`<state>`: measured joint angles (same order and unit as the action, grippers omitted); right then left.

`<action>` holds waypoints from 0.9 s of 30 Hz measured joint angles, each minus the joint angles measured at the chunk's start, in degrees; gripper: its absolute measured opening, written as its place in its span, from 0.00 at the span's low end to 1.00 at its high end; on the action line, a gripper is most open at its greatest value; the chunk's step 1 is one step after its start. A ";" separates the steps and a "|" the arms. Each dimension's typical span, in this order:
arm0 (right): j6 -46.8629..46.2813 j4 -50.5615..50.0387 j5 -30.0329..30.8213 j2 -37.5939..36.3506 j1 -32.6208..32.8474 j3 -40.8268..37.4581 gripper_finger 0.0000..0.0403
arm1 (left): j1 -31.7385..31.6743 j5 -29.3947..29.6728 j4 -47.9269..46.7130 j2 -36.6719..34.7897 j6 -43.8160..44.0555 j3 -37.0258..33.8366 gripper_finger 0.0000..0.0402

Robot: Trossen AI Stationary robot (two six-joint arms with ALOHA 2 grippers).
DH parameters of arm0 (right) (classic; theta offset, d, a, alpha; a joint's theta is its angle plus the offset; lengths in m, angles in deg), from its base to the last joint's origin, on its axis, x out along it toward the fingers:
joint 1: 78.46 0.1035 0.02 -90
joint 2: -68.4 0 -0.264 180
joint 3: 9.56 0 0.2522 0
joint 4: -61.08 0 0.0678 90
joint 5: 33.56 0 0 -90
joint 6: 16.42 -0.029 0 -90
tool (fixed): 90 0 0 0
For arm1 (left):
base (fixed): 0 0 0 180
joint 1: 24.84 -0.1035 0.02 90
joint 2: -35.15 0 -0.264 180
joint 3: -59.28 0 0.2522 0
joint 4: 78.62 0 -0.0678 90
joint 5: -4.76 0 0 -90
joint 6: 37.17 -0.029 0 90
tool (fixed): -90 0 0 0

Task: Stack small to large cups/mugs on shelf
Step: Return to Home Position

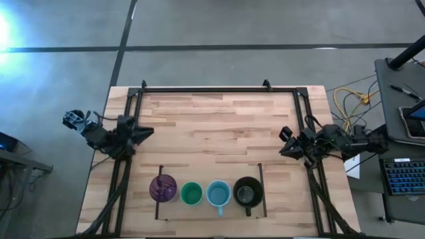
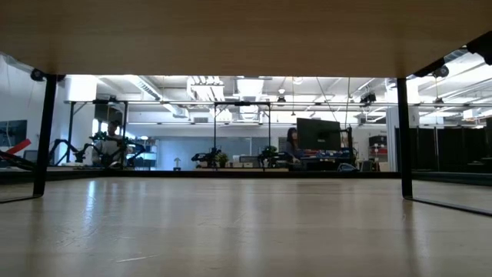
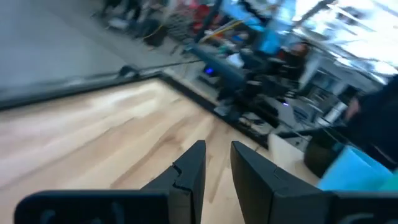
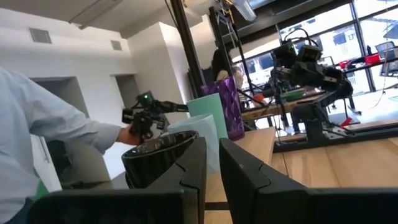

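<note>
Four vessels stand upright in a row near the table's near edge: a translucent purple tumbler [image 1: 163, 188], a green cup [image 1: 191, 194], a light-blue mug [image 1: 218, 194] and a black mug [image 1: 248, 192]. They stand on the shelf [image 1: 209, 174], a raised wooden board on thin dark legs. My left gripper [image 1: 147, 131] [image 3: 217, 146] moves part open and empty at the table's left edge. My right gripper [image 1: 282, 143] [image 4: 212, 140] waits shut and empty at the right edge. The right wrist view shows the black mug [image 4: 158, 158] nearest, then the light-blue mug [image 4: 198, 132], the green cup [image 4: 210, 112] and the purple tumbler [image 4: 229, 102].
A black metal frame [image 1: 219, 88] runs along the table's far, left and right edges. A desk with a keyboard [image 1: 404, 178] and cables stands beyond the right edge. A person's sleeve [image 4: 37, 124] shows in the right wrist view beyond the table. Bare wood [image 1: 212, 126] lies between the arms.
</note>
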<state>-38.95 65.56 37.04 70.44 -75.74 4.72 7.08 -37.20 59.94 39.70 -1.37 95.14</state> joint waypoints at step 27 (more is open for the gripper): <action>0.02 -0.45 -0.02 0.37 0.00 0.02 0.10 | -0.04 -28.68 43.37 -2.66 -33.26 -21.63 0.15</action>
<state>-38.93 65.11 37.02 70.81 -75.74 4.74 7.04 -65.88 103.30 37.05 -34.63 73.51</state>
